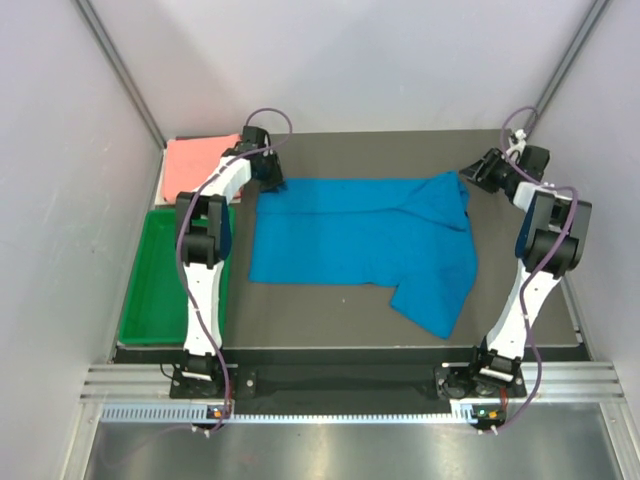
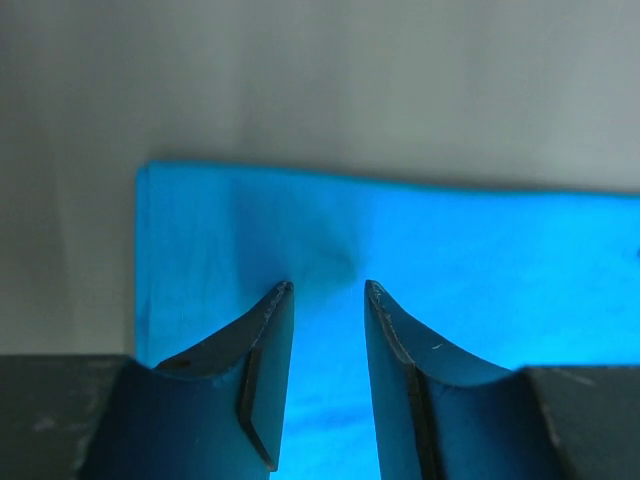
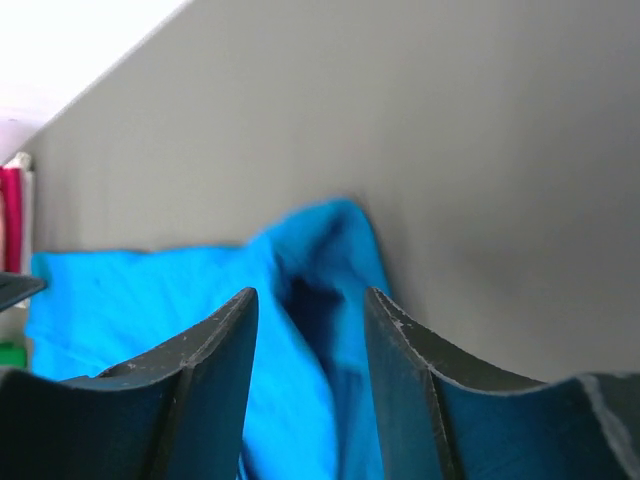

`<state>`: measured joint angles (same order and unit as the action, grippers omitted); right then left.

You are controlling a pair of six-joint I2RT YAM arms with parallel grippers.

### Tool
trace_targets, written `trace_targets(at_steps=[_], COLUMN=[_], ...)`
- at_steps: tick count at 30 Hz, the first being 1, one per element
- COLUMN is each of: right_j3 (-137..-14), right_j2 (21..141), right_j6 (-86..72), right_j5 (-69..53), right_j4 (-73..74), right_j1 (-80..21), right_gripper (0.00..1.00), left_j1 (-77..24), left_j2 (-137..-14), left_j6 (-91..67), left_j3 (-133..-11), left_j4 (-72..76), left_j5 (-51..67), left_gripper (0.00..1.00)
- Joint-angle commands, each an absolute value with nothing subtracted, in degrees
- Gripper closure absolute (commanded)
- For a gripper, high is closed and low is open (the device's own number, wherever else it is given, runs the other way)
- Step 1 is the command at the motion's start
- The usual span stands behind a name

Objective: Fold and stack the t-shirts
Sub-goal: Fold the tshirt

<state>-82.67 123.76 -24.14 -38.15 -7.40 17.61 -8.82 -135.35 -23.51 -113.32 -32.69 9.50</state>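
The bright blue t-shirt [image 1: 365, 240] lies spread on the dark table, partly folded lengthwise, with a sleeve end hanging toward the front right. My left gripper [image 1: 268, 178] is open at its far left corner, just above the cloth; in the left wrist view the blue shirt [image 2: 450, 250] fills the space under the gripper [image 2: 328, 288]. My right gripper [image 1: 472, 172] is open at the far right corner; in the right wrist view the gripper [image 3: 308, 295] hovers over a bunched blue fold [image 3: 320, 270]. The salmon pink t-shirt [image 1: 195, 165] lies folded at the far left.
A green plastic tray [image 1: 158, 290] sits at the left edge of the table in front of the pink shirt. White walls close in the table on the left, back and right. A metal rail [image 1: 340, 385] runs along the front edge.
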Motion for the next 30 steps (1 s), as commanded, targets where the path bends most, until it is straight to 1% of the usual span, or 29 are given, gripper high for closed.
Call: trace_targets(at_steps=[1, 4, 9, 18, 22, 24, 26, 29, 30], right_j3=[-88.41, -92.10, -94.57, -93.78, -92.47, -92.28, -92.72, -92.73, -92.55], right_j2=[126.20, 129.71, 131.04, 130.78, 129.64, 129.55, 129.99, 130.34, 130.34], right_j6=[-25.49, -25.75, -26.10, -24.44, -23.20, -23.20, -23.47, -24.52, -25.39], right_j5=[-41.92, -41.75, -41.31, -37.10, -34.63, -34.45, -34.54, -34.63, -34.02], right_j4=[-13.98, -12.66, -12.13, -8.27, -6.50, -6.86, -6.59, -7.55, -7.99], right_j1=[15.47, 14.42, 13.36, 13.45, 13.36, 13.45, 13.45, 13.36, 13.45], right_gripper=[0.53, 0.54, 0.55, 0.56, 0.53, 0.54, 0.59, 0.87, 1.00], left_j1=[-8.79, -8.79, -8.70, -8.70, -8.70, -8.70, -8.70, -8.70, -8.70], left_j2=[-137.72, -138.69, -139.31, -140.27, -140.19, -140.19, -140.27, -140.62, -140.80], left_j6=[-24.69, -24.79, -24.43, -25.14, -25.40, -25.40, -25.58, -25.66, -25.93], left_j3=[-115.58, -115.40, -115.49, -114.96, -114.96, -114.96, -114.96, -115.05, -114.96], left_j4=[-29.88, -29.79, -30.67, -32.96, -33.84, -34.27, -34.54, -35.42, -35.77], left_j5=[7.38, 5.72, 1.94, -3.07, -5.35, -6.06, -6.68, -8.17, -9.04], left_gripper=[0.60, 0.60, 0.60, 0.61, 0.61, 0.61, 0.61, 0.61, 0.61])
